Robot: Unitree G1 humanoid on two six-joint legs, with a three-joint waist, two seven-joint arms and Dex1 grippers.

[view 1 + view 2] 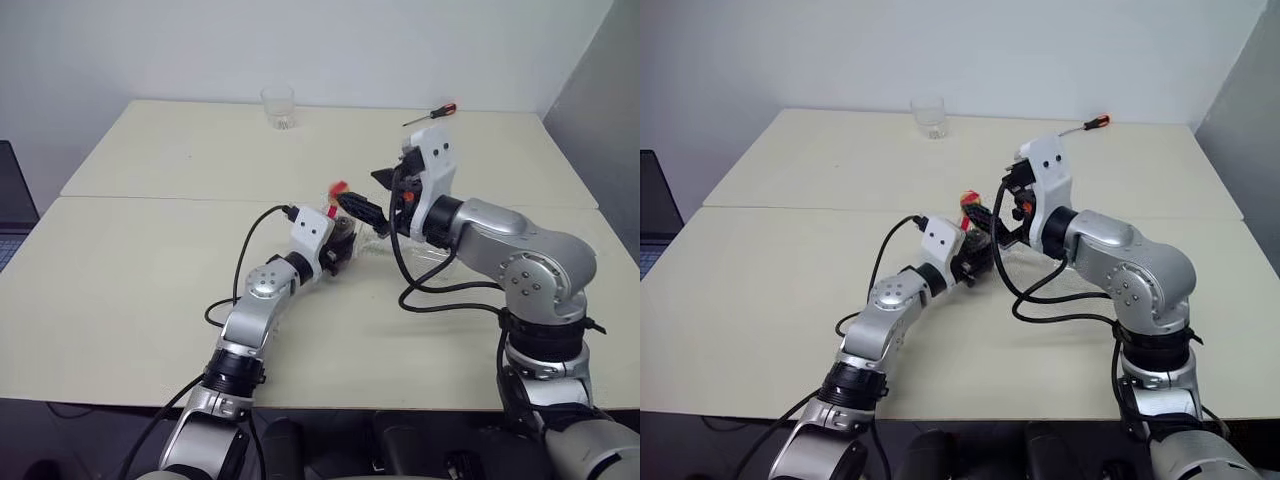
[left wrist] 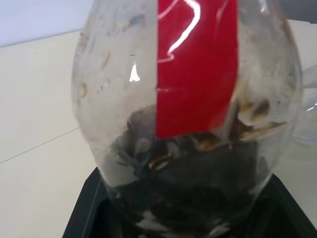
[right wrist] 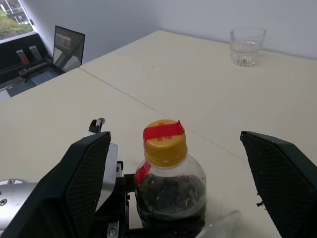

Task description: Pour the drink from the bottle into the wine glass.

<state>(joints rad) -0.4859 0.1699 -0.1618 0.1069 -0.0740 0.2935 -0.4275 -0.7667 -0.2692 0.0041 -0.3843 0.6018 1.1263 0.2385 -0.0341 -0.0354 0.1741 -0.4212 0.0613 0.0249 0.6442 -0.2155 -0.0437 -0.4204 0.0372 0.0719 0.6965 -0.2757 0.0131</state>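
Note:
My left gripper (image 1: 341, 240) is shut on the bottle (image 3: 168, 183), holding it upright above the table's middle. It is a small clear bottle with a red strip and a yellow cap (image 3: 165, 141) still on. The dark brown drink (image 3: 171, 196) fills its lower part, and the left wrist view shows it close up (image 2: 188, 188). My right gripper (image 1: 372, 195) is open, one finger (image 3: 84, 178) on each side of the cap and apart from it. A clear glass shape (image 1: 432, 262), probably the wine glass, lies mostly hidden behind my right arm.
A short clear tumbler (image 1: 278, 107) stands at the table's far edge. A red-handled screwdriver (image 1: 432, 114) lies at the far right. A laptop (image 3: 67, 47) sits off the table's left side. A seam (image 1: 150, 197) joins the two tabletops.

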